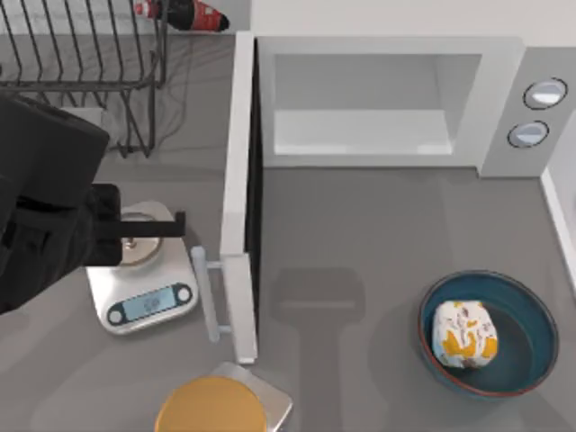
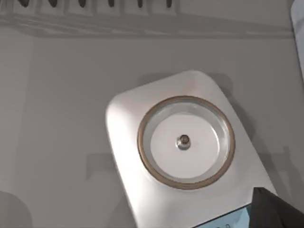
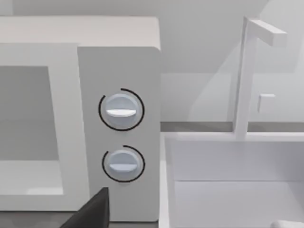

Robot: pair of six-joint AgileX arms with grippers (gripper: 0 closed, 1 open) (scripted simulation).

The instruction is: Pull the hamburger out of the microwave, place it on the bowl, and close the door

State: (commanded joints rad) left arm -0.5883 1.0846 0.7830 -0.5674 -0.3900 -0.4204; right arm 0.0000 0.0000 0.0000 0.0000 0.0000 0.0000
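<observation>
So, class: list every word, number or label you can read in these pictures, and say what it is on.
No text can be read.
Scale: its display shows marks, too blurred to read.
Bottle: red label, no lettering legible.
Hamburger wrapper: orange pattern, no words.
Microwave knobs: plain, no numbers.

Wide bare stretch of counter (image 1: 360, 234) ahead of the microwave (image 1: 387, 99), open for passage between the door (image 1: 239, 198) at nine o'clock and the bowl (image 1: 490, 333) at four o'clock. Door swung fully out, walling off the left part of the counter. Cavity unobstructed. Beyond the door at nine o'clock, crowded: scale (image 1: 144, 279) under the left claw (image 1: 148, 236), wire rack (image 1: 81, 63) at eleven, orange disc (image 1: 211, 405) at seven. Hamburger (image 1: 464, 335) seated in the bowl.
</observation>
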